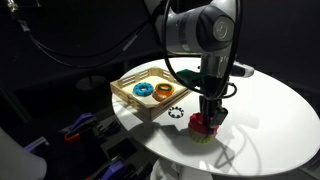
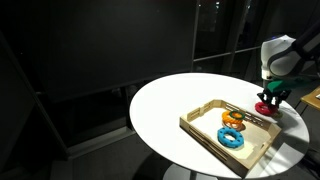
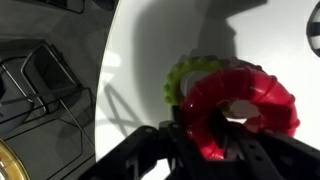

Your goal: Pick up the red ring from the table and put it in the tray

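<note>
Wrist view shows the tool [image 3: 210,128] clenched on the glossy red doughnut-shaped ring [image 3: 250,95], low at the white round worktop [image 1: 275,110] and overlapping a thin green toothed ring [image 3: 183,80]. Grasp judged done; lift and transfer into the slatted light-wood tray [image 1: 128,93] remain.

In the wrist view the green toothed ring [image 3: 183,80] is largely hidden beneath the red ring [image 3: 255,95]; the red ring's lower left is covered by the blurred fingers [image 3: 170,150] of the gripper [image 3: 210,128], which are cut off by the bottom edge; whether the ring is pressed cannot be told; in an exterior view the table [image 2: 160,110] is cut off at right and below.
</note>
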`<state>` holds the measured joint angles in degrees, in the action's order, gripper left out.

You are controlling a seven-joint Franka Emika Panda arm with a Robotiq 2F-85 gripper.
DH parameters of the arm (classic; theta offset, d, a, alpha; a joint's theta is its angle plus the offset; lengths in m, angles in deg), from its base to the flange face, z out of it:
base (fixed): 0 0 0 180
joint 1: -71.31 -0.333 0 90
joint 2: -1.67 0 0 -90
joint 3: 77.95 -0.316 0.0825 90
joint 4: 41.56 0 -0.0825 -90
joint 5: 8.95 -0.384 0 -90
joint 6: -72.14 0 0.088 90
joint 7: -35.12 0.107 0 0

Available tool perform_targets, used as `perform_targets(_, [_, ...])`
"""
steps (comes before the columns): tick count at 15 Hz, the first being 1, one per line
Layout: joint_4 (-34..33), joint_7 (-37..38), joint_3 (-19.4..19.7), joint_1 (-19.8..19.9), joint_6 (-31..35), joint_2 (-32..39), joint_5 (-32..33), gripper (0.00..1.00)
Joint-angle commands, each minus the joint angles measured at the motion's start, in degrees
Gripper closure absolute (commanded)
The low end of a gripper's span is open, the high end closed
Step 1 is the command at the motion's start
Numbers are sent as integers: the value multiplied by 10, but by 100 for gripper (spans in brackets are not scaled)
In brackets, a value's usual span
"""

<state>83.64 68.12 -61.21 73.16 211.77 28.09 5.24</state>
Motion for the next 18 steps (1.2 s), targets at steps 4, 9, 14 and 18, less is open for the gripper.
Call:
perform_targets(4, [-15, 1, -2, -14, -23, -20, -8, 90])
perform_targets(9, [-26, 3, -11, -31, -45, -46, -5, 90])
perform_targets(14, [-29, -4, -38, -40, -77, -82, -10, 90])
perform_targets(18, [-24, -14, -66, -40, -95, -105, -15, 90])
